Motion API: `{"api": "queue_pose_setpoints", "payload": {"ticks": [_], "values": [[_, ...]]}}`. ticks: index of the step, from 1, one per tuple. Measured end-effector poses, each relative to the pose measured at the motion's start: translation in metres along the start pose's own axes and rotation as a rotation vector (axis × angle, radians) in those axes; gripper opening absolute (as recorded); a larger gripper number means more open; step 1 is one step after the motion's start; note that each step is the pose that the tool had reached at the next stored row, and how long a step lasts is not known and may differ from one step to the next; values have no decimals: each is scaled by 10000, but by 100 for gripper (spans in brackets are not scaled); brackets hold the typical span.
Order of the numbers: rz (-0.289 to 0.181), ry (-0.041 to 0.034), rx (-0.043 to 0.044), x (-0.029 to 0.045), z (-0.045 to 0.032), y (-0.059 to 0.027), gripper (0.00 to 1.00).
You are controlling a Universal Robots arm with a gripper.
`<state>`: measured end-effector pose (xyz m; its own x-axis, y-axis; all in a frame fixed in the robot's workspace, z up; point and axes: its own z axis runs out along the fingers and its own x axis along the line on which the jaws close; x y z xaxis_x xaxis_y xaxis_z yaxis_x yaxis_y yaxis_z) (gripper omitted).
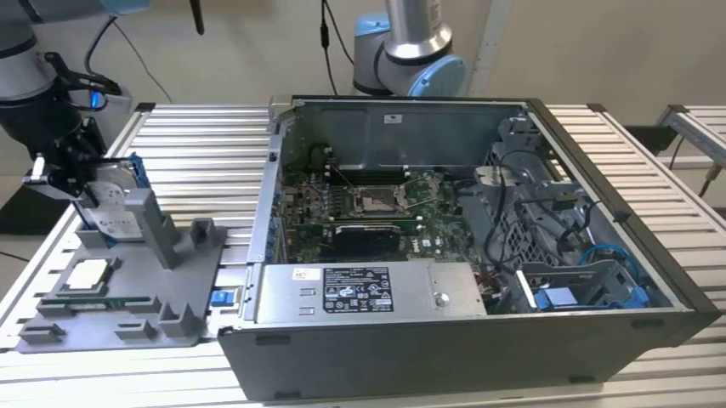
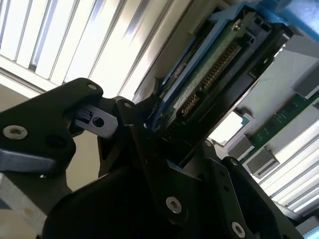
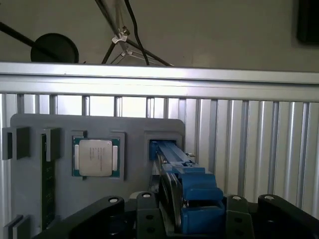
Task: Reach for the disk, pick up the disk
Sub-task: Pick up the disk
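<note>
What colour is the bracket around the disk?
Bright blue; the bracket shows best in the first wrist view.

No legible text or signs.

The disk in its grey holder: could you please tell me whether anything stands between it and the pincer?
Nothing visible does. In the exterior view the pincer is right at the disk, which stands on edge in the grey holder; in both wrist views its blue-framed edge sits directly at the pincer.
</note>
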<state>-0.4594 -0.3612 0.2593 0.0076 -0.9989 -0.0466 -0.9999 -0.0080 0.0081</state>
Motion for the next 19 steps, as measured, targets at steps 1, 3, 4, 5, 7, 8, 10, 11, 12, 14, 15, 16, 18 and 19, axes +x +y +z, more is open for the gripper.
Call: {"api": "queue_pose_setpoints", "payload": {"ticks": [1, 3, 4, 5, 7, 8, 10, 11, 12, 14, 15, 16, 18, 19], "values": [[0, 0, -1, 0, 0, 0, 100], [0, 0, -2, 0, 0, 0, 100], [0, 0, -1, 0, 0, 0, 100], [0, -1, 1, 0, -2, 0, 100], [-1, -2, 4, -1, -16, 0, 100], [-1, -1, 1, -2, -28, 0, 100], [-1, 0, -1, -3, -48, 1, 100], [-1, -1, 0, -3, -50, 1, 100], [-1, -1, 3, -3, -50, 0, 100], [-3, 0, -1, -3, -56, 1, 0], [-4, 0, -1, -3, -56, 1, 0], [-4, 0, -1, -3, -56, 1, 0], [-4, 0, -1, -3, -56, 1, 0], [-4, 0, -1, -3, -56, 1, 0]]}}
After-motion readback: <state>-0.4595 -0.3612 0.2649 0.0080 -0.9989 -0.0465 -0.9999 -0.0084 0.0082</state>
